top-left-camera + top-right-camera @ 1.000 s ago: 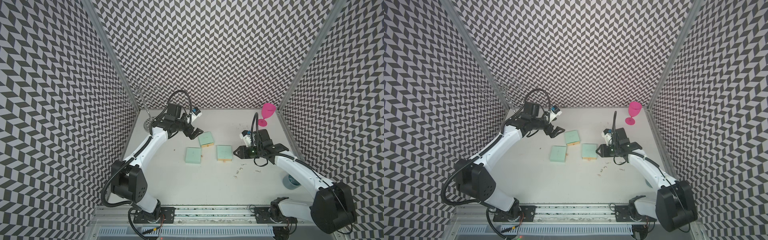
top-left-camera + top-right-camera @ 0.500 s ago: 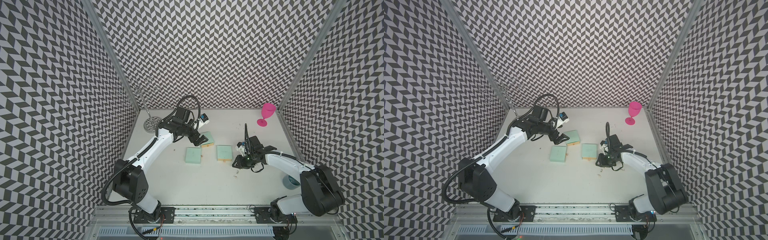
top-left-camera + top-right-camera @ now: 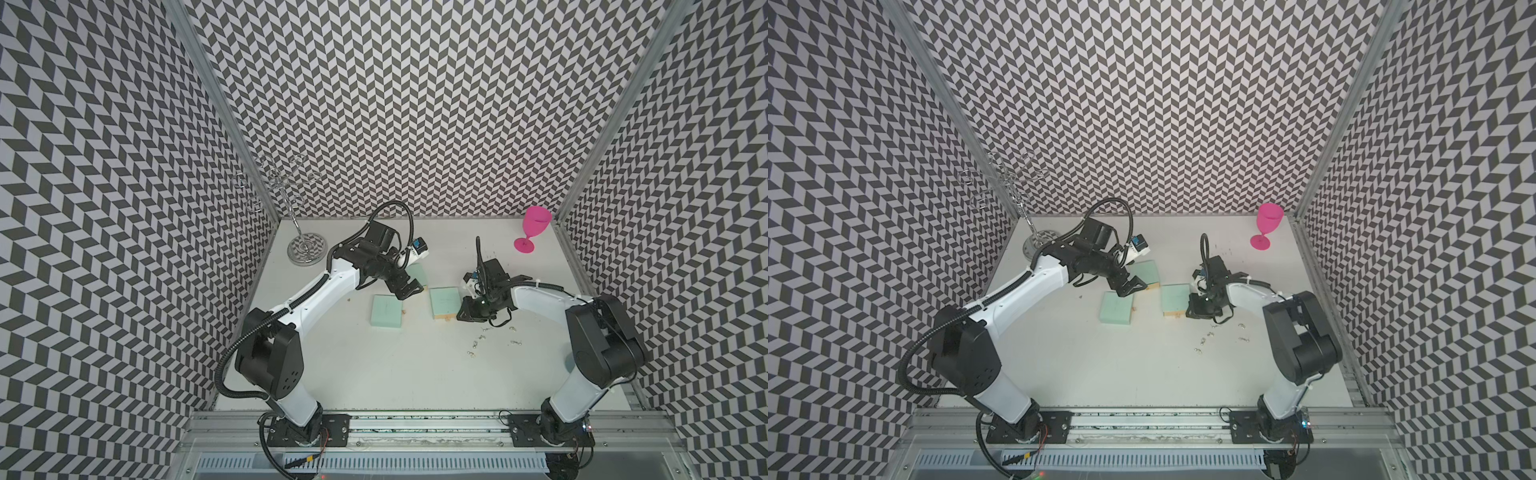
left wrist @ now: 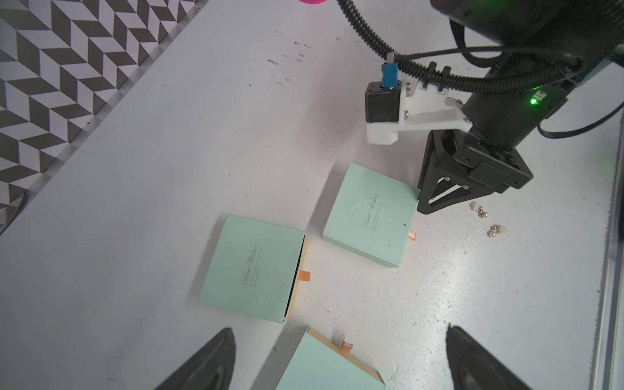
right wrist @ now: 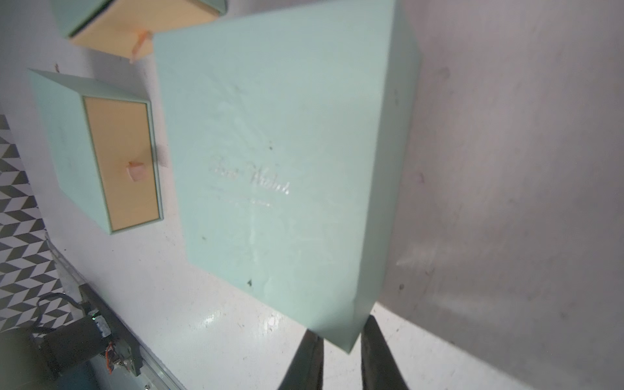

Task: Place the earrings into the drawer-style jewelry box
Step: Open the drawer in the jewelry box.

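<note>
Three mint-green drawer-style jewelry boxes lie mid-table: a front-left one [image 3: 387, 311], a back one [image 3: 419, 272] and a right one [image 3: 444, 301] [image 3: 1174, 298] [image 5: 287, 169]. My right gripper [image 3: 466, 314] [image 5: 339, 358] is low at the right box's near right corner, its narrow jaws pinching that corner. My left gripper [image 3: 409, 289] [image 4: 337, 363] hovers open over the back box [image 4: 324, 368], touching nothing. Several tiny silvery earrings [image 3: 475, 343] [image 3: 1202, 340] [image 4: 496, 230] lie loose on the table just in front of the right gripper.
A pink goblet [image 3: 534, 228] stands at the back right corner. A tall chrome wire stand [image 3: 305, 247] stands at the back left corner. The back box [image 4: 256, 266] has its tan drawer slightly out, with an orange pull tab.
My left gripper has swung right and forward to above the back box. My right gripper has dropped in beside the right box and its jaws have narrowed onto the corner.
</note>
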Tool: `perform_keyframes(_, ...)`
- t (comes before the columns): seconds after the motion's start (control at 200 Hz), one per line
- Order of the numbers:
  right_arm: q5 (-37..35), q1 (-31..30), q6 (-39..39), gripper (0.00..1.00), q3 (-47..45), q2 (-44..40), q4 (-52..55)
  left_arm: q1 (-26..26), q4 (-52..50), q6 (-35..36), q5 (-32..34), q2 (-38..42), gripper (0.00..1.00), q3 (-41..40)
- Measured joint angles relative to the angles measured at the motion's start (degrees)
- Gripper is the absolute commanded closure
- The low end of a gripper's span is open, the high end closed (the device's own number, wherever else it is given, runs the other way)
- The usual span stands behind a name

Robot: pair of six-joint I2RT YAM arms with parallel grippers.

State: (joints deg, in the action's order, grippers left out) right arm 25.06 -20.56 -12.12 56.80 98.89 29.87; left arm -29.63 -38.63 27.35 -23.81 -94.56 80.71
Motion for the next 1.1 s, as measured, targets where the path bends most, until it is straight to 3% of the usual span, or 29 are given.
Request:
perform_keyframes(0.285, -3.8, 0.0, 2.1, 0.73, 8.6, 6.9, 1.1, -0.9, 0.5, 0.2, 2.1, -2.0, 0.02, 0.8)
perform_keyframes(0.521, -5.7, 0.0, 1.3, 0.66, 7.0, 2.3, 1.9, -2.6, 4.1, 0.2, 7.1, -10.6, 0.06, 6.9)
perform_keyframes(0.741, -1.7, 0.0, -2.5, 0.64, 1.3, -6.8, 0.3, -3.5, 8.0, 1.0, 9.8, -20.0, 0.09, 10.6)
perform_keyframes(1.097, 4.7, 2.3, -7.8, 0.66, 1.0, -2.7, -4.7, -3.6, 12.7, 3.1, 13.0, -21.7, 0.19, 8.4)
